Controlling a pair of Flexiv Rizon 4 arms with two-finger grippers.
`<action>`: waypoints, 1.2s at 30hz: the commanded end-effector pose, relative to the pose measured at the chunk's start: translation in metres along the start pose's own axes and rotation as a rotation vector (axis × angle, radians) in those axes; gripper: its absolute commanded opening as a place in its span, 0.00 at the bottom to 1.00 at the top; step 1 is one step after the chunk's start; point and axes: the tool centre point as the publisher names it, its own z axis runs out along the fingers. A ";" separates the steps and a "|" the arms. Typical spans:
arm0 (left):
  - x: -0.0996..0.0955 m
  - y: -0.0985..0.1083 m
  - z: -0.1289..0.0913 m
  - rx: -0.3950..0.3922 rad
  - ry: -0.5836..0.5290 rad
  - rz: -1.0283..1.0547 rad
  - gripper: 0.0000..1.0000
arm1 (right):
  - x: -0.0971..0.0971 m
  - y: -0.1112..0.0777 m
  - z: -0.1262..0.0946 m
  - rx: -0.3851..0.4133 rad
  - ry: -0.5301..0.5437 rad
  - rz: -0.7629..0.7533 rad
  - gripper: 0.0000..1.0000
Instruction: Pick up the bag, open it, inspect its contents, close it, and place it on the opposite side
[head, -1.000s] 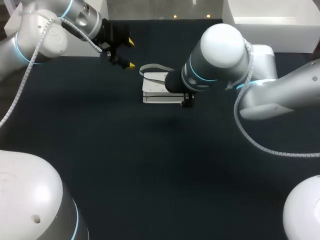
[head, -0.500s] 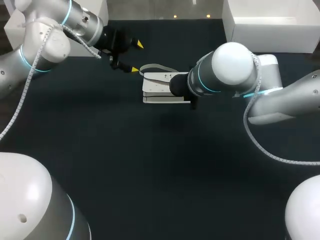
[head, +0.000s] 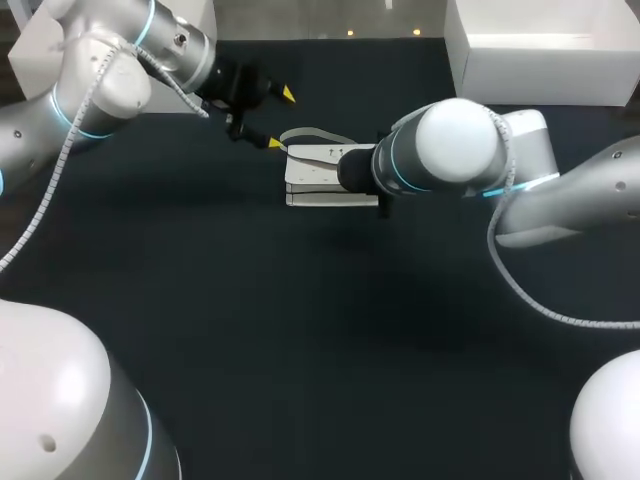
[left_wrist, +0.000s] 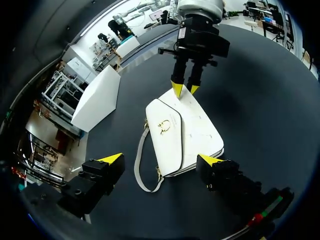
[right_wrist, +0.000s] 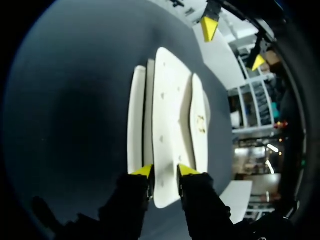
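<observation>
A white handbag (head: 320, 175) lies flat on the black table, its grey strap (head: 310, 134) looped at its far side. The left wrist view shows the flap's gold clasp (left_wrist: 162, 125). My right gripper (right_wrist: 165, 170) is at the bag's right end, its yellow fingertips (right_wrist: 143, 171) pressed on the bag's (right_wrist: 170, 110) end edge from both sides. From the head view the wrist (head: 365, 170) hides those fingers. My left gripper (head: 280, 119) hangs open beyond the bag's left end near the strap, with the bag (left_wrist: 192, 135) ahead of its spread fingers (left_wrist: 112, 159) and nothing held.
A white box (head: 540, 50) stands at the table's back right corner. Another white box (left_wrist: 97, 97) stands at the back left. Bare black tabletop (head: 330, 330) stretches in front of the bag.
My right gripper's fingers have come together on the bag's end, and its arm has swung to lie lower. The left gripper has drifted right, closer to the strap, still open.
</observation>
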 end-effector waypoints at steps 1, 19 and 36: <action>-0.003 0.002 0.004 0.005 0.013 0.004 1.00 | 0.001 0.000 0.005 0.000 -0.006 -0.001 0.25; -0.001 -0.001 0.011 -0.011 0.027 0.018 1.00 | 0.006 0.003 0.004 0.036 -0.013 -0.010 0.14; 0.019 -0.019 0.025 -0.016 -0.058 0.088 1.00 | 0.006 0.005 0.004 0.058 -0.015 -0.001 0.00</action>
